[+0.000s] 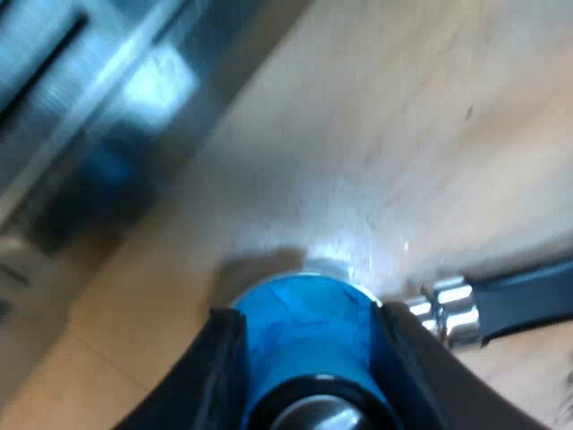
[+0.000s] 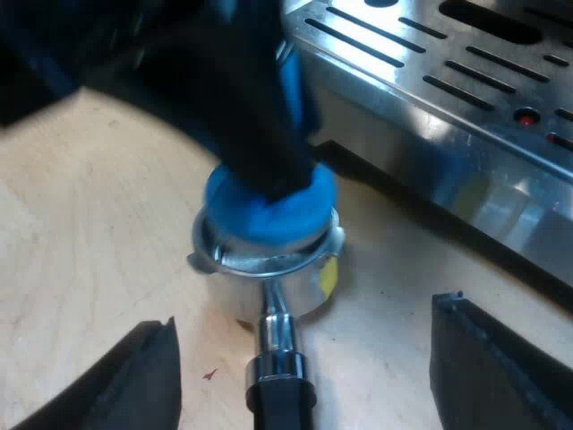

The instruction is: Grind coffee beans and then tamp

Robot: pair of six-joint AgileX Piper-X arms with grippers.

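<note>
The blue tamper [image 1: 309, 336] sits between the two black fingers of my left gripper [image 1: 309, 358], which is shut on it. In the right wrist view the tamper's blue base [image 2: 269, 210] rests in the basket of the metal holder [image 2: 269, 269], which stands on the wooden table. The holder's dark handle [image 2: 279, 399] points toward my right gripper [image 2: 304, 376], whose fingers stand wide open on either side of it without touching. The handle's metal collar and dark shaft [image 1: 501, 305] also lie just beside the tamper in the left wrist view.
The espresso machine's steel drip tray with slots [image 2: 430, 81] stands close behind the holder; its steel front edge [image 1: 81, 107] also runs past the tamper. The wooden tabletop [image 1: 403, 134] surrounds the holder.
</note>
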